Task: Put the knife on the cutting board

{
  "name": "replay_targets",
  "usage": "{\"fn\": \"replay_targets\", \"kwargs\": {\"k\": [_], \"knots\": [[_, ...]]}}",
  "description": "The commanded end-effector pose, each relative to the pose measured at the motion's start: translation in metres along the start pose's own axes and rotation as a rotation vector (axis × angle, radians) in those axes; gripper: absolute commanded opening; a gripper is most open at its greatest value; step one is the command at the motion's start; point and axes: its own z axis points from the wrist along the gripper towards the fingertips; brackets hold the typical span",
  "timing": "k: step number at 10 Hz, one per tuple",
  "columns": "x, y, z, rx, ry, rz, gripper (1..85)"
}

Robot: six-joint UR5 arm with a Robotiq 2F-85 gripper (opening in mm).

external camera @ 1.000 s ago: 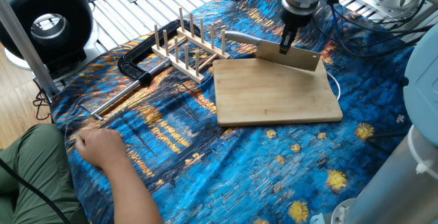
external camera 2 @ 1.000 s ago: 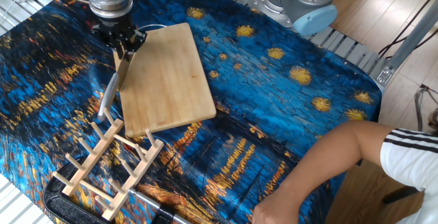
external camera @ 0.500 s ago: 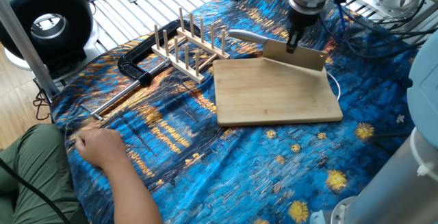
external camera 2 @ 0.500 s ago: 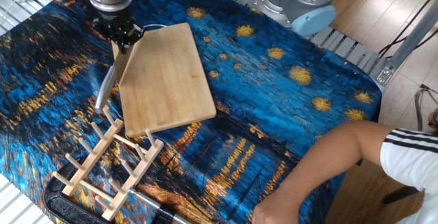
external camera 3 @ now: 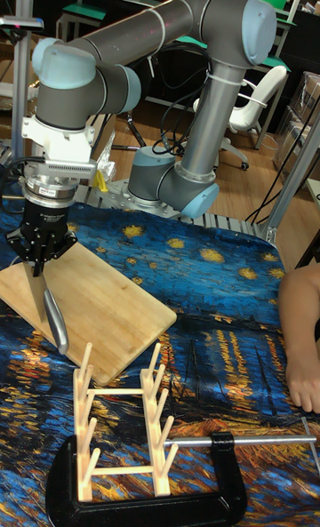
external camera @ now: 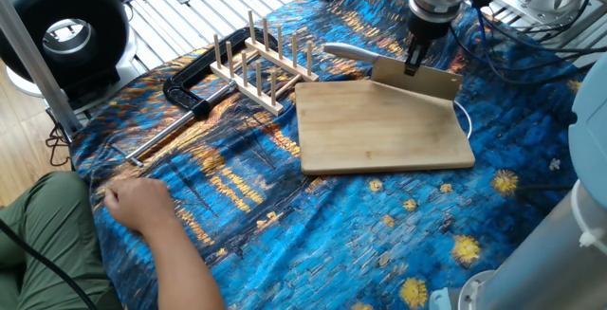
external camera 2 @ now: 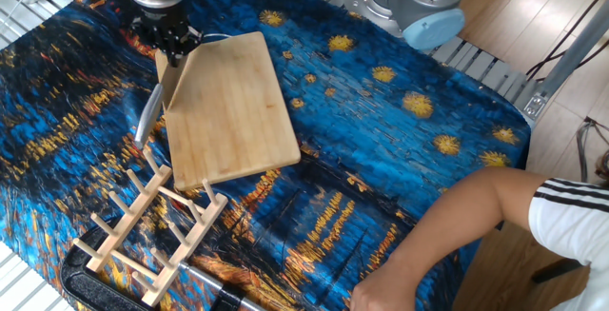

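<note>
My gripper [external camera: 413, 61] is shut on the knife [external camera: 418, 79], a silver cleaver pinched by the top edge of its wide blade. The blade hangs on edge along the far side of the cutting board [external camera: 379, 130], a light bamboo board lying flat on the cloth. The steel handle [external camera: 346, 51] points towards the peg rack. In the other fixed view the gripper [external camera 2: 172, 48] holds the knife [external camera 2: 167, 75] at the cutting board's [external camera 2: 233, 111] left edge. The tall fixed view shows the gripper [external camera 3: 40, 262], the knife [external camera 3: 44, 305] hanging below it, and the cutting board [external camera 3: 107, 309].
A wooden peg rack [external camera: 258, 62] stands left of the board, with a black clamp [external camera: 186, 92] and its long bar beside it. A person's hand [external camera: 140, 201] rests on the starry blue cloth at the near left. A white cable [external camera: 465, 116] curves past the board's right end.
The gripper has carried the knife a little to the right along the board's far edge, away from the peg rack. The hand, rack and clamp have stayed put.
</note>
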Motion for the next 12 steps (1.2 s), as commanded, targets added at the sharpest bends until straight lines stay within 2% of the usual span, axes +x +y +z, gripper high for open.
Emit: {"fn": "replay_targets", "kwargs": {"k": [1,4,9,12], "knots": [[-0.0032,0.0053,0.001,-0.024,-0.021,-0.026,30.7],[-0.0061,0.0086,0.0008,-0.037,-0.03,-0.035,47.7],[-0.0041,0.0129,0.001,-0.05,-0.023,-0.111,78.0],[-0.003,0.0127,0.0006,-0.051,-0.021,-0.133,85.0]]}}
